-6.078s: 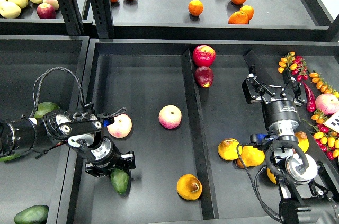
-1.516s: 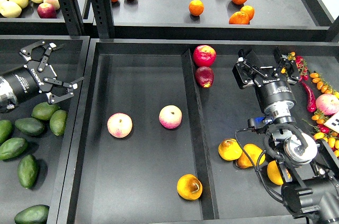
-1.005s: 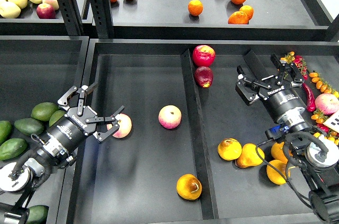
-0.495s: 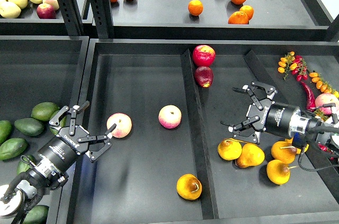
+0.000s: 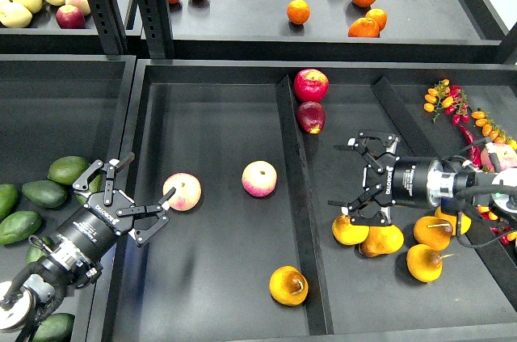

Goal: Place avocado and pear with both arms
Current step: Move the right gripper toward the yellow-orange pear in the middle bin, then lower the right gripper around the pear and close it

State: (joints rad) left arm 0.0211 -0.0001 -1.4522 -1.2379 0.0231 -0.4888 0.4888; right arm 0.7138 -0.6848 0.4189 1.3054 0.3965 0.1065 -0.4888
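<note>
While both arms are held raised over the dark trays, neither carries anything. The left arm comes in from the near-left corner and slants up toward the far right, its left gripper [image 5: 121, 200] hanging over the rim between the left tray and the middle bin [image 5: 218, 107], fingers spread wide apart and empty. Just right of those fingertips lies a pink-and-cream peach [image 5: 182, 192], with a second peach [image 5: 259, 179] farther right in the same bin. Avocados [image 5: 44, 193] lie grouped in the left tray, just left of the gripper; one avocado [image 5: 69, 169] sits closest to it, apart from the fingers. The right arm stretches in level from the right edge, pointing left, and the right gripper [image 5: 355, 182] has its fingers splayed open above the right bin. Directly near of it sits a cluster of yellow-orange pears [image 5: 380, 238]; the leftmost pear [image 5: 349, 230] lies just beneath the lower fingertip, though contact cannot be told. Another pear [image 5: 288, 285] rests alone in the near part of the middle bin.
</note>
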